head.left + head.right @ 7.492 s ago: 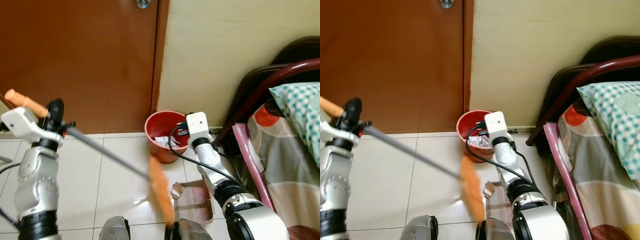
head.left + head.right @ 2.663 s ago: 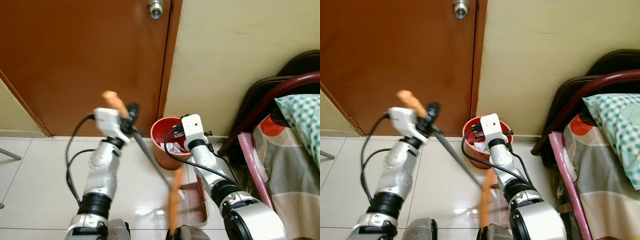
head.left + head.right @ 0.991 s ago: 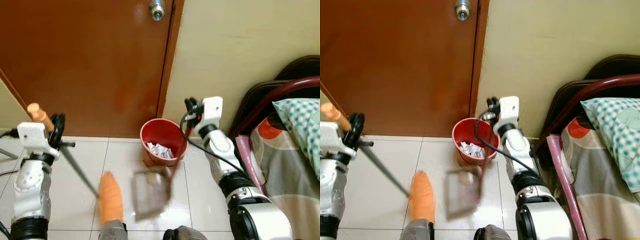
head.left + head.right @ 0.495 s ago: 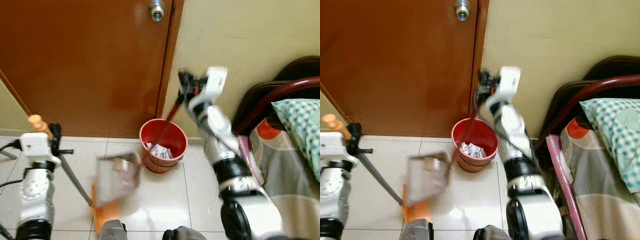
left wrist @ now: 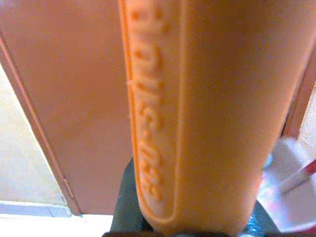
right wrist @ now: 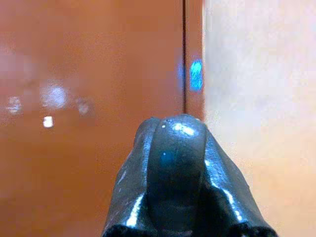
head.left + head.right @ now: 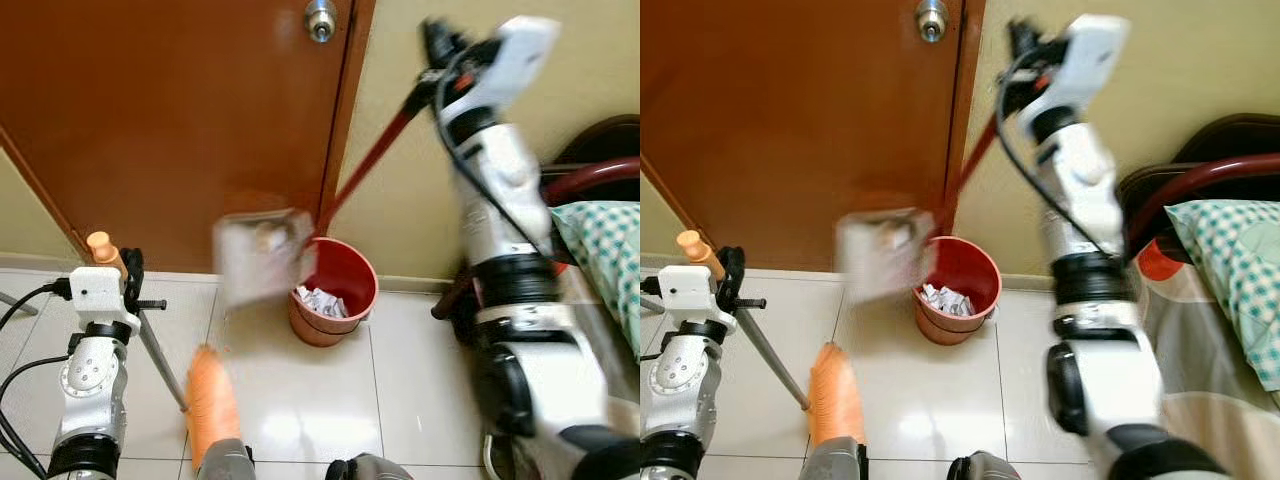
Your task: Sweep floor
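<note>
Dustpan (image 7: 262, 255), blurred, hangs left of red bin (image 7: 335, 291) from clamped right gripper (image 7: 432, 62); left gripper (image 7: 128, 290) clasps orange-handled broom (image 7: 212, 402).

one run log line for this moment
right tool: dustpan raised beside red bin | left tool: holds broom on floor | bin: paper inside

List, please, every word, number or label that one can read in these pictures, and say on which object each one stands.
Raised characters run along the orange broom handle in the left wrist view; they seem to end in "025", but the rest is too blurred to read.
Door, red bin, dustpan: no text can be made out.
</note>
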### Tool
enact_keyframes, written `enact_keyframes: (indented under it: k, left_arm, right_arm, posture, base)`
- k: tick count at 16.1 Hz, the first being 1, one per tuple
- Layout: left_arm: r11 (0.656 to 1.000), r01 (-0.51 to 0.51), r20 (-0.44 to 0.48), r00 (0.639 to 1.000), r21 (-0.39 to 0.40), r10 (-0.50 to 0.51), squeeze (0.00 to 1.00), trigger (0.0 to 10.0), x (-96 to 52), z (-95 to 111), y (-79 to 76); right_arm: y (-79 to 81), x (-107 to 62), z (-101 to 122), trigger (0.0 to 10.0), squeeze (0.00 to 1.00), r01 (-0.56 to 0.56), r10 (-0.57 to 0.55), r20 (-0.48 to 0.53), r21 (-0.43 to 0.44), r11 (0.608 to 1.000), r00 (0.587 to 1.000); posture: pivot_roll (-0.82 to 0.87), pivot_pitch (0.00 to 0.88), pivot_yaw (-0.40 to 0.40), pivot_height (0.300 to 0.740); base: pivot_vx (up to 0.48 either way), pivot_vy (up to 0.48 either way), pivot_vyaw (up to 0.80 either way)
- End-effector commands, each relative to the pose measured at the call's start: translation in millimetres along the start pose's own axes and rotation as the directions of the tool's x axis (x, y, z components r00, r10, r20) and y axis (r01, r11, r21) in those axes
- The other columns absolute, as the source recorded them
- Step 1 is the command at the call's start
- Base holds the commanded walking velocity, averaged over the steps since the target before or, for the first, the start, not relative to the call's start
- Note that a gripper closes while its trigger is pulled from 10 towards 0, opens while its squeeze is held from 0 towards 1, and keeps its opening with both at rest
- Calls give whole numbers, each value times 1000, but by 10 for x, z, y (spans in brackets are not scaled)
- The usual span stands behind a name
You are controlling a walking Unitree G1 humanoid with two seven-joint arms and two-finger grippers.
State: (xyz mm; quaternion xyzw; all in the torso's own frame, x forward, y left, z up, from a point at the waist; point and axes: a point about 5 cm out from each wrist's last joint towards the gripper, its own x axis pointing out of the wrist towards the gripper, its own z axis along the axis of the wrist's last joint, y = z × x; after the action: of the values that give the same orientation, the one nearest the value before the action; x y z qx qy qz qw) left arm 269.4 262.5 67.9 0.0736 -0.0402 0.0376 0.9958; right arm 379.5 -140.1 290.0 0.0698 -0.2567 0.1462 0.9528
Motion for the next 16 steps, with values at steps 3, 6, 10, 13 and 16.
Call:
enact_keyframes:
  k: [3, 6, 10, 13, 16]
  left_arm:
    - [999, 34, -64, 997, -20, -35, 0, 10000, -28, -129, -112]
    - [999, 40, -67, 997, -21, -41, 0, 10000, -47, -152, -138]
    - [999, 45, -68, 997, -11, -45, 0, 10000, -48, -155, -138]
    - [999, 52, -66, 996, -2, -52, 0, 10000, -44, -150, -151]
    - [999, 54, -68, 996, -1, -54, 0, 10000, -36, -155, -173]
  right_arm:
    - [60, 104, 357, 10000, 0, -84, 108, 128, -179, 980, 986]
    - [248, -19, 255, 10000, 0, -219, 287, 97, -434, 874, 953]
    - [555, -278, -92, 10000, 0, -333, 402, 34, -498, 801, 915]
    - [923, -576, -328, 10000, 0, -540, 615, -51, -538, 647, 787]
    - [923, -600, -326, 10000, 0, -530, 623, -43, -574, 625, 781]
  posture:
    - [48, 0, -74, 740]
    - [47, 0, -74, 740]
    - [46, 0, -75, 740]
    - [52, 0, -74, 740]
    - [47, 0, -80, 740]
  base:
    - [0, 0, 0]
    - [0, 0, 0]
    - [0, 0, 0]
    - [0, 0, 0]
    - [0, 0, 0]
